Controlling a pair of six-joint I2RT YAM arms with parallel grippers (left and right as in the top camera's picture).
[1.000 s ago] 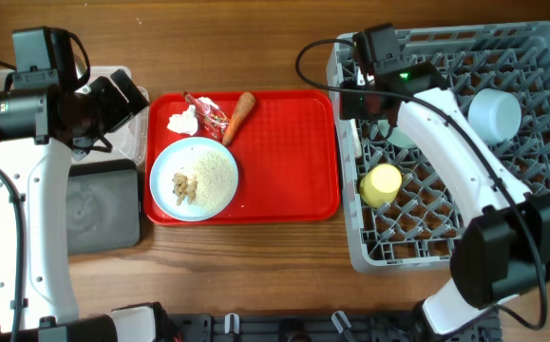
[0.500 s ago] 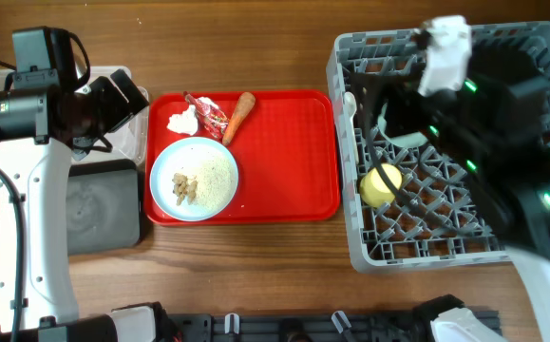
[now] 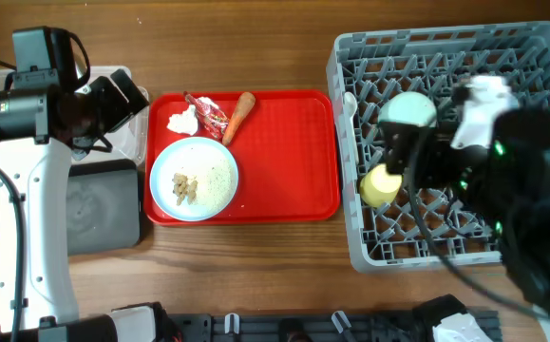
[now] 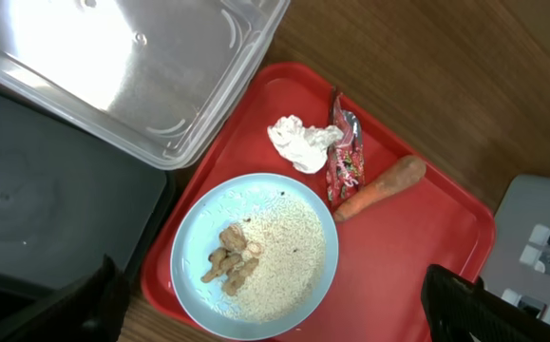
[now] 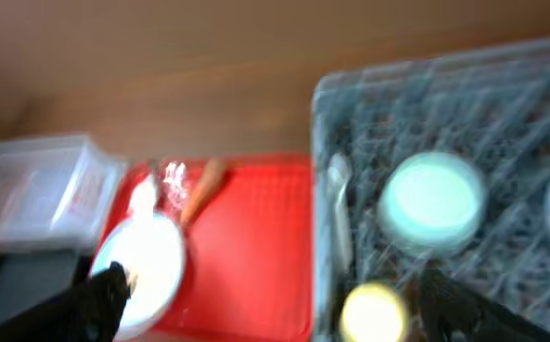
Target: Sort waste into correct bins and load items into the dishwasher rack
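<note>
One red serving tray is lying on the table between two bins on the left and one dishwasher rack on the right. It is carrying one light-blue plate, which is holding one patch of rice and one clump of brownish scraps. Along its far edge, one white tissue, one red wrapper and one carrot piece are lying. The clear tub is sitting at the far left, and the black tray is sitting just near of it. The rack is holding one pale green bowl, one yellow-green cup and one white spoon. The left jaws are standing apart, empty, above the plate. The right jaws, in a blurred view, are standing apart, gripping nothing.
</note>
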